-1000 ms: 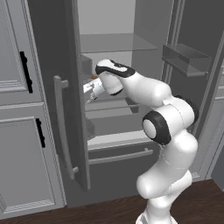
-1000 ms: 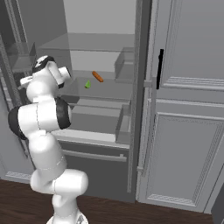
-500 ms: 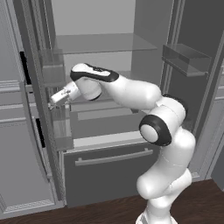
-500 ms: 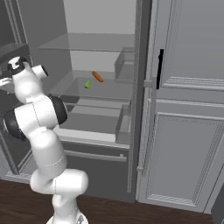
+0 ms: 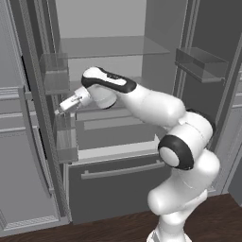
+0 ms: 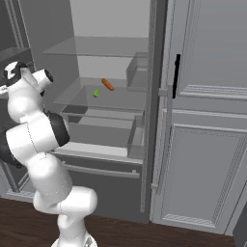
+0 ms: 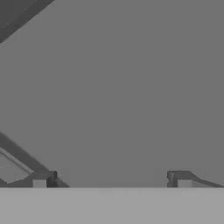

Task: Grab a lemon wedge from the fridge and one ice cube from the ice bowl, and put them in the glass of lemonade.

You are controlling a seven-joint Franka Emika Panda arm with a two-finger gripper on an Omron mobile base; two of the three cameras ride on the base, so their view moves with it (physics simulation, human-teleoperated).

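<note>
The fridge (image 5: 113,47) stands with both doors swung wide, so its pale shelves (image 6: 111,46) are exposed. On the middle shelf lies the small yellow-green lemon wedge (image 6: 97,93), just left of an orange carrot-like thing (image 6: 107,84). My gripper (image 5: 61,109) is open at the inner side of the left door, beside its bins (image 5: 66,137) and well left of the wedge. In the hand view my gripper (image 7: 111,179) has its tips wide apart with nothing between them, facing a flat grey surface. The ice bowl, ice cube and glass of lemonade are out of view.
Grey panelled cabinets (image 6: 207,96) with a black handle (image 6: 176,75) flank the fridge on the right, and more cabinets (image 5: 9,142) on the left. The right door's bins (image 5: 198,61) jut out. A drawer front (image 5: 118,168) sits below the shelves.
The fridge's left door has swung further open to the left, and my hand moved left with it, away from the shelves. The gripper stayed open.
</note>
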